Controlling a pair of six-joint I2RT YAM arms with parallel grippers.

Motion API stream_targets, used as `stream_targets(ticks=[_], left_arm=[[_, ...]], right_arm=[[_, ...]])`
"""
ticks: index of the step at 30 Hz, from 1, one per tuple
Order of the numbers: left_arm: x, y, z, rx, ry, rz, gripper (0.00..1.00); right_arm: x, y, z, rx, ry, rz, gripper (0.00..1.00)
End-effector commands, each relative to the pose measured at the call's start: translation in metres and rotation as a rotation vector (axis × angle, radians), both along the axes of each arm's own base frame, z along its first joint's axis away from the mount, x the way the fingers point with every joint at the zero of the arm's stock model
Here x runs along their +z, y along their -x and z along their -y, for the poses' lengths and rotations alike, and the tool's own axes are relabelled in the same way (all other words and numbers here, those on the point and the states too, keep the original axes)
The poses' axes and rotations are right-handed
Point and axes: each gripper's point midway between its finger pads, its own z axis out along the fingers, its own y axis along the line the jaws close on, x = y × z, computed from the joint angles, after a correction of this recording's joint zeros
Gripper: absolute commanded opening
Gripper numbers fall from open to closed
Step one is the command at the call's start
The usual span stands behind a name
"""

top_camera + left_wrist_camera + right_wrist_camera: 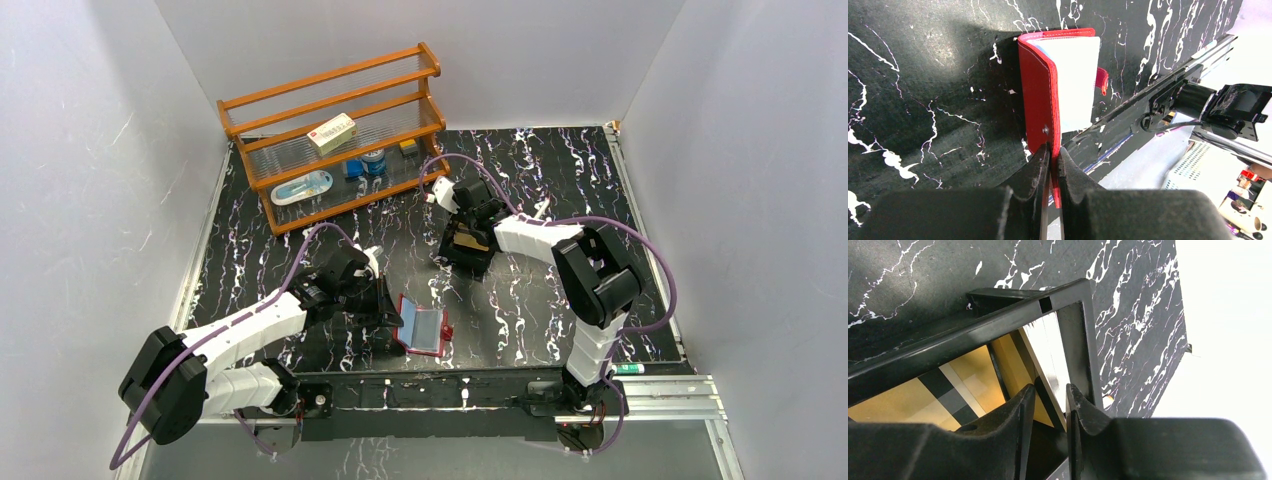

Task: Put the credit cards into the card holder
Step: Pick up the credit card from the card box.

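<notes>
The black marbled table is taking up the whole floor of the booth, and the wooden shelf is sitting out at eleven o'clock, doing nothing for this job.

The left gripper is reaching in toward six o'clock, near the front edge. Its fingers are pressed together on the lower edge of the wallet, pinching the red cover. That is propping the wallet half open on the table, with the pale inner pages showing and the snap tab poking out toward three o'clock.

At one o'clock from the wallet, near the middle of the table, the black tray is waiting with the right gripper dipping into it. Its fingers are parted only a little and straddling the edge of a pale card that is leaning against the tray wall. As far as I can see they are not yet squeezing it. More credit cards, gold ones, are lying in the tray beside it.

So we are early, I'd say. The holder is being steadied and opened, the first card is only now being lined up, and I am seeing no card sticking out of the wallet. Every card is looking left to carry over and slot in.
</notes>
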Motion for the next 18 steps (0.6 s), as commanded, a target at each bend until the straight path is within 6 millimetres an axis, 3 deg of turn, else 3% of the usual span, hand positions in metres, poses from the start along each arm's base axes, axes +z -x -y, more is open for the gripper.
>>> stream_targets(ticks=[1, 5, 15, 18], left_arm=[[0.007, 0.003, 0.004, -0.018, 0.042, 0.008, 0.0], [0.007, 0.004, 0.003, -0.015, 0.043, 0.007, 0.0], [-0.002, 0.003, -0.003, 0.018, 0.005, -0.007, 0.0], [-0.004, 0.002, -0.004, 0.037, 0.002, -0.008, 0.0]], right_arm=[[0.032, -0.01, 0.0, -0.017, -0.042, 0.09, 0.35], [0.036, -0.007, -0.001, -0.019, -0.059, 0.089, 0.33], [0.047, 0.007, 0.001, -0.028, -0.097, 0.039, 0.02], [0.048, 0.016, -0.002, -0.017, -0.134, 0.003, 0.0]])
